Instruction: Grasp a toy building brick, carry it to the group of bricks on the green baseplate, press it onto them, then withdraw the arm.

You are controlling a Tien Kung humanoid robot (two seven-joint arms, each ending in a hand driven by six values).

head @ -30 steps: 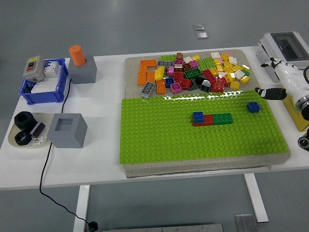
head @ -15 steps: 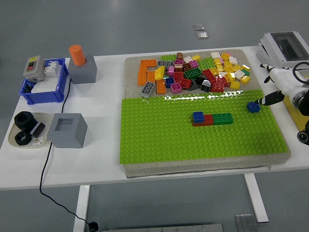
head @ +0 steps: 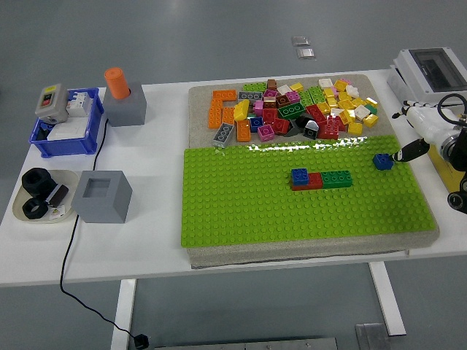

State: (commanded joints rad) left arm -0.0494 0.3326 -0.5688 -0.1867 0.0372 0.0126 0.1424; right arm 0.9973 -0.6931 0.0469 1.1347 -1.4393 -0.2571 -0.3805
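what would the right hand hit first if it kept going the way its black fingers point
Probably the lone blue brick on the green baseplate: the right hand points left and down toward it, one of its fingers just short of it. Depth is unclear.

White-shelled right hand [head: 417, 131] with black fingertips, black cable loop at the wrist

White table [head: 157, 240]; grey mat [head: 195, 109], blue bin [head: 64, 142], grey blocks [head: 101, 195].

High head view (single camera) down over white table [head: 153, 240].
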